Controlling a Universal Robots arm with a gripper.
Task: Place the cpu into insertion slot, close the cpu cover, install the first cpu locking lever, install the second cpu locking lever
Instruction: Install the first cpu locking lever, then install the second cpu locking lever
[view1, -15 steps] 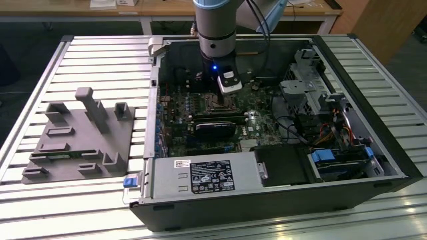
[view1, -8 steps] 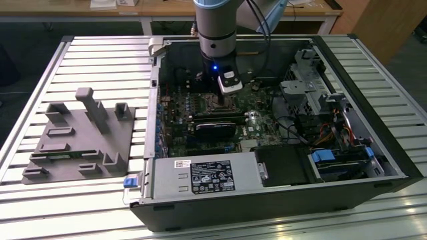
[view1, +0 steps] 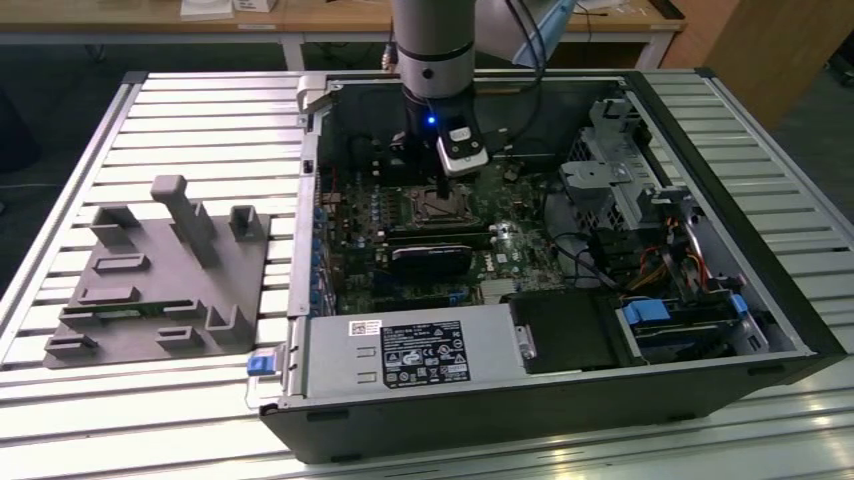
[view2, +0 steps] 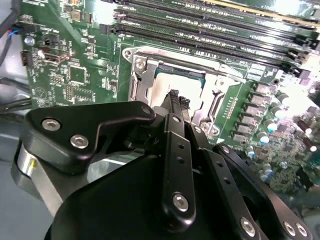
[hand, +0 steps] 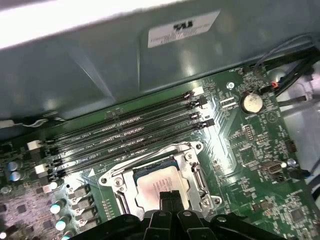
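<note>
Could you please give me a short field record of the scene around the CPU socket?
gripper: shut, tips over the cpu
cpu: lies in the insertion slot
cpu cover: down, framing the cpu
memory slots: long, black, alongside the insertion slot
computer case: open, on the slatted table

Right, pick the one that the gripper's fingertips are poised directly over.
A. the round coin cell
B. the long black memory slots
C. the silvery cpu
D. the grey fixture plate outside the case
C: in the first wrist view the gripper has its tips directly above the silvery cpu, while the memory slots and the coin cell lie apart from it on the board.
</note>
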